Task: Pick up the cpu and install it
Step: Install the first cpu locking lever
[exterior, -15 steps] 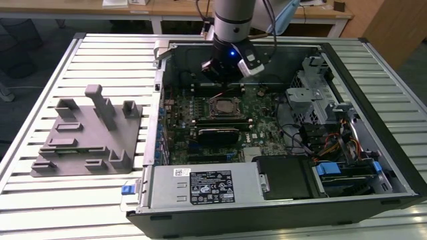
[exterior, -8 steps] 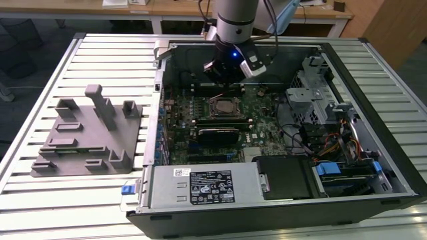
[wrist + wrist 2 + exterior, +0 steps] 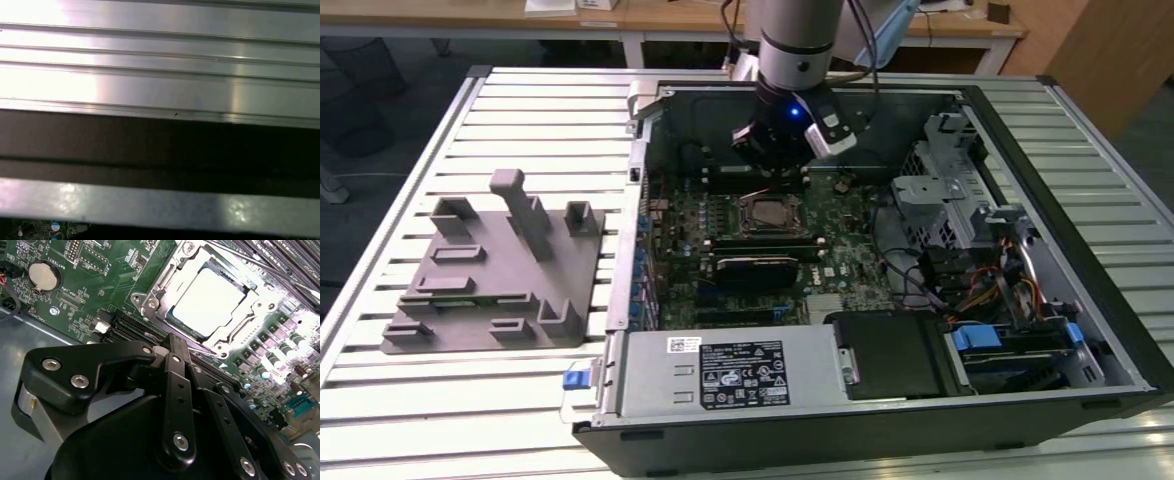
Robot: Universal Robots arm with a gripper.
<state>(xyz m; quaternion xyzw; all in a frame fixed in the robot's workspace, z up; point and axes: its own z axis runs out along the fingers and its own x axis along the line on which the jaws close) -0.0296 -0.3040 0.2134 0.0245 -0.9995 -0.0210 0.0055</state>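
Fingers beside socketed cpu's edge

Exterior view: high, looking down from well back at the open black computer case on the ribbed metal table.
Second wrist view: close, angled over the green motherboard, shared with the exterior view.
First wrist view: very close, facing table ribs.

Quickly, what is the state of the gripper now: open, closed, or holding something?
Gripper: above the motherboard near the socket, where the cpu already lies; closed.
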